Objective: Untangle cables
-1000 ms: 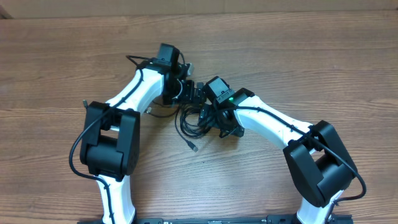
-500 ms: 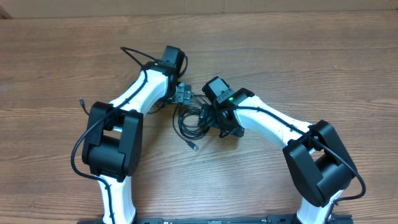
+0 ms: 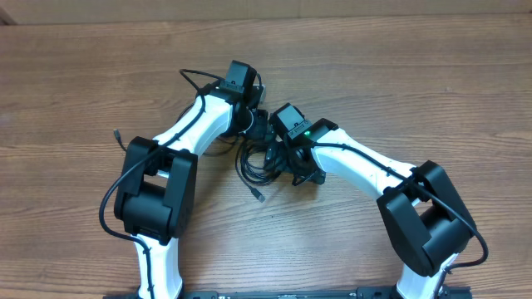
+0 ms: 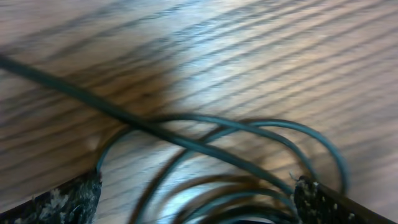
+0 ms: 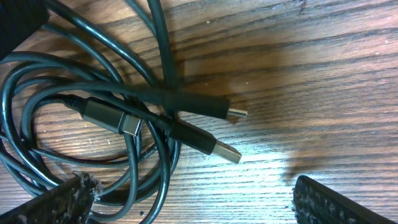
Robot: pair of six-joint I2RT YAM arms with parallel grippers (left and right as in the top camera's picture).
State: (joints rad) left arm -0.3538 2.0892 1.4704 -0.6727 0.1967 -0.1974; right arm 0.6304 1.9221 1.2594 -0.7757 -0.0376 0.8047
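The cables [image 3: 252, 166] lie as a loose black coil on the wooden table between the two arms, with one plug end [image 3: 260, 198] trailing toward the front. My left gripper [image 3: 261, 126] hovers at the coil's far edge. In the left wrist view it [image 4: 199, 208] is open, with blurred cable loops [image 4: 149, 127] lying between its fingertips. My right gripper [image 3: 277, 158] sits at the coil's right side. In its wrist view it [image 5: 196, 205] is open over bare wood, the cable loops [image 5: 165, 56] passing by its left finger [image 5: 59, 202]. Two silvery-tipped plugs [image 5: 228, 152] lie just ahead.
The thicker black wires of the left arm [image 3: 189, 76] arch up behind it, and another ends in a small tip [image 3: 117, 132] at the left. The wooden table [image 3: 399, 83] stretches wide on all sides of the coil.
My left arm has turned slightly, keeping its gripper at the coil's far edge. The right arm and the coil have stayed put.
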